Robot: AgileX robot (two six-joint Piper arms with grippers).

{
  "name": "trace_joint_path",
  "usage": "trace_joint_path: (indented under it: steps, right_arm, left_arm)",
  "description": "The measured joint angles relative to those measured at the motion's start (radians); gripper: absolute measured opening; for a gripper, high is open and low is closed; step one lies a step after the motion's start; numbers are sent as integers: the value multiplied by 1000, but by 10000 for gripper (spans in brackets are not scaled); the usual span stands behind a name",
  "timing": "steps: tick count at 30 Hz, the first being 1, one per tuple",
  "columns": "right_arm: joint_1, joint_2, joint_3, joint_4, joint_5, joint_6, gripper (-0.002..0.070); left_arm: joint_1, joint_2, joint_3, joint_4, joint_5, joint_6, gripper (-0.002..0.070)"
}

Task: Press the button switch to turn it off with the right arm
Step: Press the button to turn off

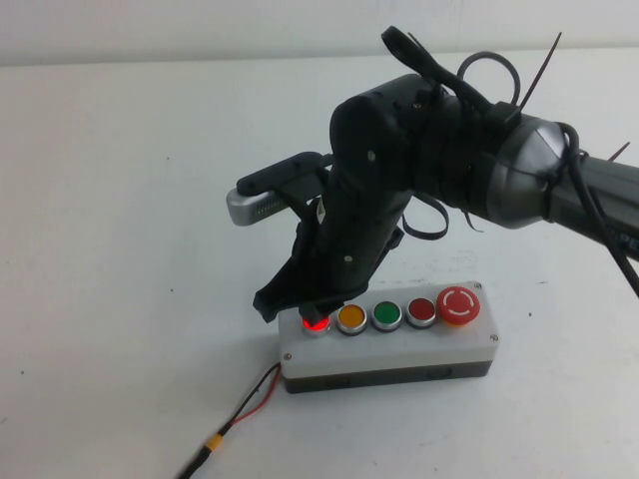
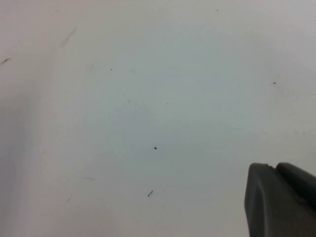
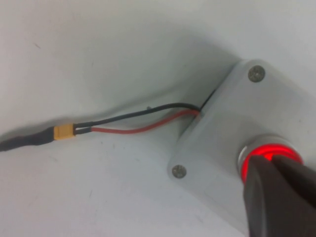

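A white switch box (image 1: 399, 349) sits on the table near the front, carrying a row of buttons. Its leftmost button (image 1: 316, 324) glows red. My right gripper (image 1: 305, 311) is shut and its tips rest on top of that lit button. In the right wrist view the shut fingertips (image 3: 269, 170) cover the middle of the glowing red ring (image 3: 261, 149) on the box (image 3: 217, 128). My left gripper (image 2: 274, 170) is out of the high view; its wrist view shows shut fingers over bare table.
On the box, right of the lit button, are an orange button (image 1: 350, 318), a green one (image 1: 386, 316), a red one (image 1: 420, 311) and a large red stop button (image 1: 459, 304). Red and black wires (image 1: 250, 399) with a yellow connector (image 3: 64, 132) trail front-left.
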Motion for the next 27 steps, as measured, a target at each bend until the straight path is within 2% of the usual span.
trace_joint_path:
  steps: [27]
  right_arm:
    - [0, 26, -18, -36, 20, 30, -15]
  left_arm:
    - [0, 0, 0, 0, 0, 0, -2]
